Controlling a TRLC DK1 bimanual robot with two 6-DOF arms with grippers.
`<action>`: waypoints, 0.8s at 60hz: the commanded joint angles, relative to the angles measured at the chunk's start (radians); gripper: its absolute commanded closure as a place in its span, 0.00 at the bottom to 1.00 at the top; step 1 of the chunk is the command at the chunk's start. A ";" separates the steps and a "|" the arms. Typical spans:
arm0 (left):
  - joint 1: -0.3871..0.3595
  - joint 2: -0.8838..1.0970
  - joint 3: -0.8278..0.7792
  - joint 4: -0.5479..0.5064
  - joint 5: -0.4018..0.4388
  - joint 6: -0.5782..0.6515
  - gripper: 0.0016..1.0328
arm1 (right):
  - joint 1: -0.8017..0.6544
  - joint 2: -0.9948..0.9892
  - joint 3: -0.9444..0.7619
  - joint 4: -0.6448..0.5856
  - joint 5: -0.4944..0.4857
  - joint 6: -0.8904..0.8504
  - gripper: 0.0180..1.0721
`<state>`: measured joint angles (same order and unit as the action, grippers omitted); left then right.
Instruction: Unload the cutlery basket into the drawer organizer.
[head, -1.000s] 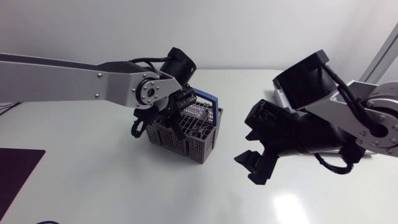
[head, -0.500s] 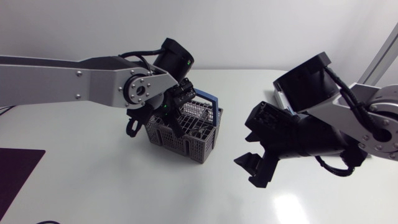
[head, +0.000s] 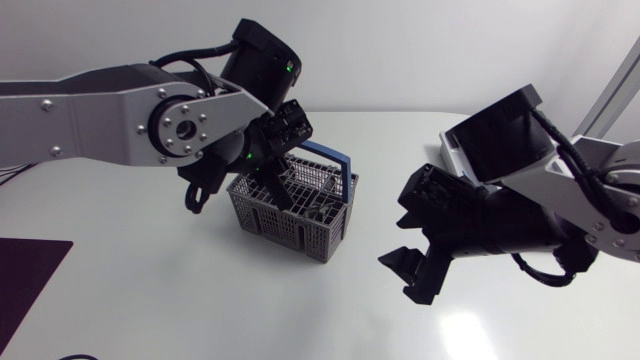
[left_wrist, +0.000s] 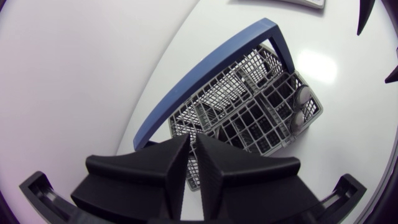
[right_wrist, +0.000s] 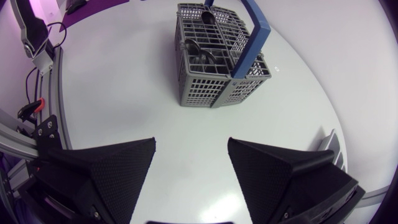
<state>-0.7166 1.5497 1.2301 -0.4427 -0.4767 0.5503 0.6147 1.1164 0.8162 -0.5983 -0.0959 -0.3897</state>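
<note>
The grey cutlery basket (head: 305, 222) with a blue handle (head: 335, 160) stands mid-table. My left gripper (head: 282, 195) hangs just above its rear compartments, pointing down. In the left wrist view its fingers (left_wrist: 217, 168) stand almost together, with only a thin slit and nothing visible between them. Spoons (left_wrist: 298, 111) lie in an end compartment of the basket (left_wrist: 249, 106). My right gripper (head: 402, 275) hovers to the right of the basket, open and holding nothing. In the right wrist view its fingers (right_wrist: 118, 165) are spread wide, and the basket (right_wrist: 211, 59) with dark cutlery (right_wrist: 198, 53) lies ahead. A white tray edge (head: 447, 152) shows behind my right arm.
A dark purple mat (head: 28, 272) lies at the table's front left corner. Bare white tabletop (head: 200, 290) surrounds the basket at the front and left.
My left arm has swung upward and its gripper has risen a little out of the basket. The right arm has hardly moved.
</note>
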 joint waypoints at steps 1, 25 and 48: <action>-0.007 0.001 -0.040 0.002 -0.011 0.014 0.83 | 0.011 -0.013 -0.026 -0.006 0.009 -0.005 0.20; -0.007 0.055 -0.009 0.004 -0.008 -0.009 0.71 | 0.011 -0.004 -0.034 0.000 0.009 -0.003 0.20; -0.006 0.099 0.060 -0.060 0.026 -0.049 0.55 | 0.017 0.020 -0.029 0.006 0.007 -0.001 0.20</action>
<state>-0.7166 1.6196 1.2476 -0.4789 -0.4602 0.5335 0.6212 1.1160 0.8066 -0.5980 -0.0959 -0.3897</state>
